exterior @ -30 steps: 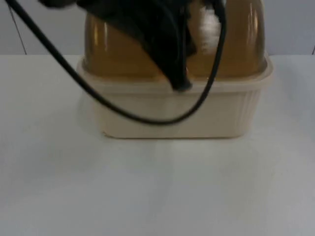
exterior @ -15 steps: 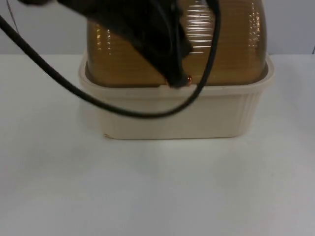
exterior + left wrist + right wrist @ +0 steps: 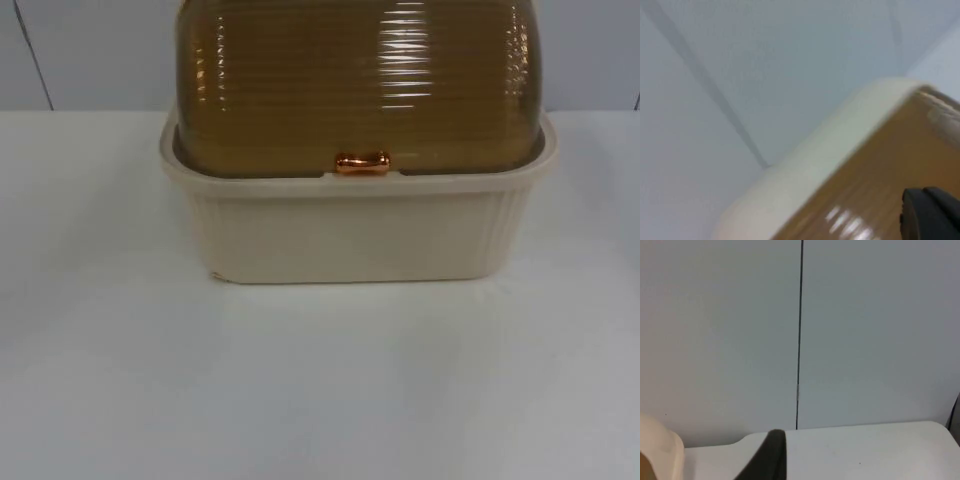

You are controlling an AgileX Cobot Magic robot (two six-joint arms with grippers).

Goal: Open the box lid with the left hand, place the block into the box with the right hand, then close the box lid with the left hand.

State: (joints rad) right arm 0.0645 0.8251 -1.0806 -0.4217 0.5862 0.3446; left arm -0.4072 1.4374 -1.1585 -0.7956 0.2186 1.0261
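A cream-coloured box (image 3: 355,235) with ribbed walls stands on the white table (image 3: 300,390), its back toward the grey partition wall (image 3: 90,55). Its translucent amber domed lid (image 3: 360,85) is shut down onto the box rim, and a small copper-coloured handle (image 3: 362,162) sits at the middle of the lid's front edge. In the left wrist view, a black fingertip of the left gripper (image 3: 930,215) hangs just above the amber lid, close to the cream rim of the box where it curves round a corner, with the partition wall beyond; this gripper is shut. In the right wrist view, a black fingertip of the right gripper (image 3: 767,457) stands over the table, facing the partition wall, with a cream corner of the box just off to its side; whether this gripper is spread or pressed together cannot be told. The block cannot be made out.
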